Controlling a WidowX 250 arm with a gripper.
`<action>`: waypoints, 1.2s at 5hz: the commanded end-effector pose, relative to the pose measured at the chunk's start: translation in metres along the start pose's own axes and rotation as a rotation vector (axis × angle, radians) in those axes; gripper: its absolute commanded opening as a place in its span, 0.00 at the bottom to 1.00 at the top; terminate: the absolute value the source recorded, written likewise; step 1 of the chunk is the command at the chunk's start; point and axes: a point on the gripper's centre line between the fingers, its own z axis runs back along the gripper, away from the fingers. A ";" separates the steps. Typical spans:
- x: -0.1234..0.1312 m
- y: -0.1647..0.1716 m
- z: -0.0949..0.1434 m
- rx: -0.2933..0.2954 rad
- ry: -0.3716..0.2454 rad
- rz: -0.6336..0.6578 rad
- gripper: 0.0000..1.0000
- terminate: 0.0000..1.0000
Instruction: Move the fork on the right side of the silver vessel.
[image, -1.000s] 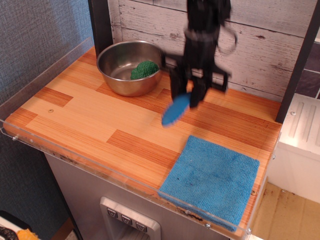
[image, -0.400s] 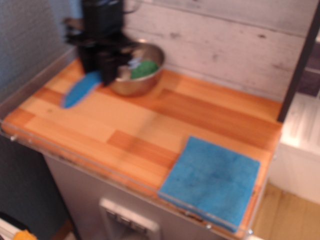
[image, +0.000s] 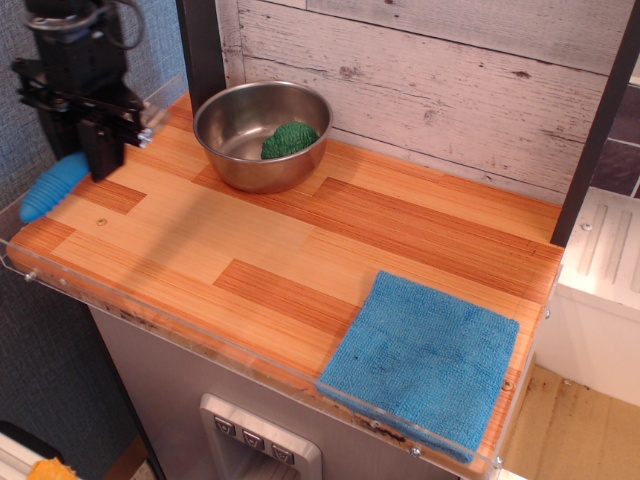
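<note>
The fork (image: 48, 188) shows its ribbed bright-blue handle, hanging tilted down to the left over the table's left edge; its silvery tines poke out at the gripper's right side. My gripper (image: 92, 160) is black, stands at the far left and is shut on the fork's upper end. The silver vessel (image: 240, 168), a round steel bowl, sits at the back of the table, to the right of the gripper and apart from it.
A green knobbly scrubber (image: 290, 138) lies inside the bowl. A square blue towel (image: 425, 360) lies at the front right corner. A clear acrylic lip (image: 150, 100) runs along the table's edges. A black post (image: 203, 45) stands behind the bowl, with a plank wall beyond.
The gripper has carried the fork from the right of the bowl, across its front, to the far left, now over the table's left edge.
</note>
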 end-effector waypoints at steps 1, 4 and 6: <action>0.011 0.027 -0.025 0.010 0.006 0.111 0.00 0.00; 0.057 0.019 -0.044 0.083 -0.101 -0.046 0.00 0.00; 0.058 0.016 -0.054 0.041 -0.110 -0.070 1.00 0.00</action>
